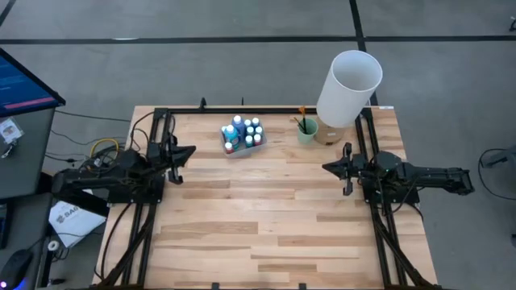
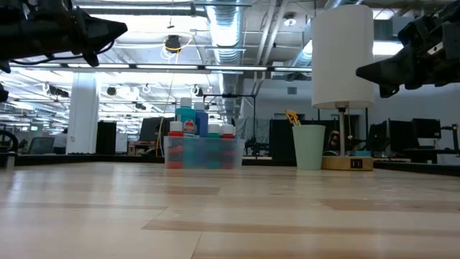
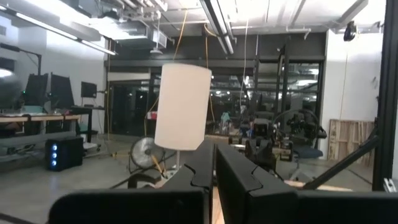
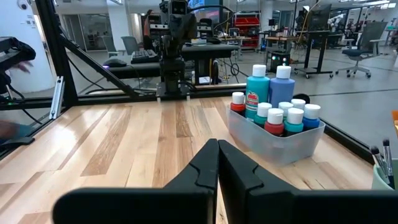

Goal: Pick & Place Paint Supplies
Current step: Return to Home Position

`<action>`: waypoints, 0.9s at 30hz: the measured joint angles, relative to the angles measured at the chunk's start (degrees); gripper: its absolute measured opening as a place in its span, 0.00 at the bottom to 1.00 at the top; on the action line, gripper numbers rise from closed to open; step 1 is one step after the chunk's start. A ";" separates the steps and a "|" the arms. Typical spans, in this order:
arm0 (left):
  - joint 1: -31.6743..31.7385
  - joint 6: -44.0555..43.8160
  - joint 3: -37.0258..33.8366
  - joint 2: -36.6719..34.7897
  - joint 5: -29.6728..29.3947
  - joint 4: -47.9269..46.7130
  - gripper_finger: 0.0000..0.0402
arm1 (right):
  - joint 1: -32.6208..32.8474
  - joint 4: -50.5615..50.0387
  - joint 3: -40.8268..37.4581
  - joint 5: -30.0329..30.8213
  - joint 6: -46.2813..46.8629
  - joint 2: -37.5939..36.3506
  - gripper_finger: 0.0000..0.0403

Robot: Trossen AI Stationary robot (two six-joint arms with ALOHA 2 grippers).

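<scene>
Table (image 1: pixel 274 209): left gripper (image 1: pixel 191 151), right gripper (image 1: pixel 326 167) jaws closed; right wrist view shows bottles (image 4: pixel 273 112), left wrist view cylinder (image 3: pixel 181 107).

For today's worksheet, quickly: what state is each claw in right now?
Left claw: closed, empty, above the table, left side.
Right claw: closed, empty, above its right side.

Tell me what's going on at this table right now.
Nothing is being handled at this moment. The left pincer and the right pincer are both shut and empty, each raised above its own side of the table. The paint bottles stand together in a clear bin at the far edge. The brushes stand in the green cup, next to the tall white cylinder.
</scene>
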 joint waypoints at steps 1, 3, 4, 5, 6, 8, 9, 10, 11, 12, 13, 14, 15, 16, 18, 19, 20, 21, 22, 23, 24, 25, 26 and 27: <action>0.00 0.00 -0.02 0.52 0.00 0.00 0.00 | 0.00 -0.01 0.00 0.00 0.00 0.00 0.01; 0.00 -0.02 -0.01 1.44 0.00 0.00 0.00 | 0.00 -0.01 0.00 0.00 0.00 0.00 0.01; 0.00 -0.01 -0.01 1.89 0.01 0.00 0.00 | 0.00 -0.01 0.00 0.00 0.00 0.00 0.01; 0.00 0.00 -0.02 2.34 0.01 0.00 0.00 | 0.00 -0.01 0.00 0.00 0.02 0.00 0.01; 0.00 0.00 -0.01 2.80 0.00 0.00 0.00 | 0.00 -0.01 0.00 0.00 0.02 0.00 0.01; 0.00 -0.02 0.00 3.72 0.02 0.00 0.00 | 0.00 -0.01 0.00 0.00 0.00 0.00 0.01; 0.00 0.00 -0.01 4.15 0.02 0.00 0.00 | 0.00 -0.01 0.00 0.00 0.00 0.00 0.01; 0.00 0.00 -0.01 4.58 0.01 0.00 0.00 | 0.00 -0.01 0.00 0.00 0.00 0.00 0.01; 0.00 0.00 -0.02 5.00 0.02 0.00 0.00 | 0.00 -0.01 0.00 0.00 0.00 0.00 0.01; 0.00 -0.02 0.00 5.39 0.00 0.00 0.00 | 0.00 -0.01 0.00 0.00 0.00 0.00 0.01; 0.00 0.00 0.00 5.76 0.00 0.00 0.00 | 0.00 -0.01 0.00 0.00 0.00 0.00 0.01; 0.00 0.00 -0.02 6.10 0.01 0.00 0.00 | 0.00 -0.01 0.00 0.00 0.00 0.00 0.01; 0.00 0.00 -0.01 6.45 0.02 0.00 0.00 | 0.00 -0.01 0.00 0.00 0.00 0.00 0.01; 0.00 -0.01 -0.01 6.79 0.02 0.00 0.00 | 0.00 -0.01 0.00 0.00 0.00 0.00 0.01; 0.00 0.00 0.00 7.44 0.02 0.00 0.00 | 0.00 -0.01 0.00 0.00 0.00 0.00 0.01; 0.00 0.00 0.00 7.74 0.02 0.00 0.00 | 0.00 -0.01 0.00 0.00 0.02 0.00 0.01; 0.00 0.00 0.00 8.03 0.02 0.00 0.00 | 0.00 -0.01 0.00 0.00 0.00 0.00 0.01; 0.00 -0.02 0.00 8.32 0.02 0.00 0.00 | 0.00 -0.01 0.00 0.00 0.00 0.00 0.01; 0.00 -0.02 -0.01 8.60 0.02 0.00 0.00 | 0.00 -0.01 0.00 0.00 0.00 0.00 0.01; 0.00 0.00 -0.01 8.84 0.01 -0.01 0.00 | 0.00 -0.01 0.00 0.00 0.01 0.00 0.01; 0.00 -0.02 0.00 9.04 0.01 0.00 0.00 | 0.00 -0.01 0.00 0.00 0.00 0.00 0.01; 0.00 0.00 0.00 9.23 0.02 0.00 0.00 | 0.00 -0.01 0.00 0.00 0.02 0.00 0.01; 0.00 -0.01 0.00 9.35 0.02 -0.01 0.00 | 0.00 -0.01 0.00 0.00 0.00 0.00 0.01; 0.00 0.00 -0.02 9.38 0.02 -0.02 0.00 | 0.00 -0.01 0.00 0.00 0.01 0.00 0.01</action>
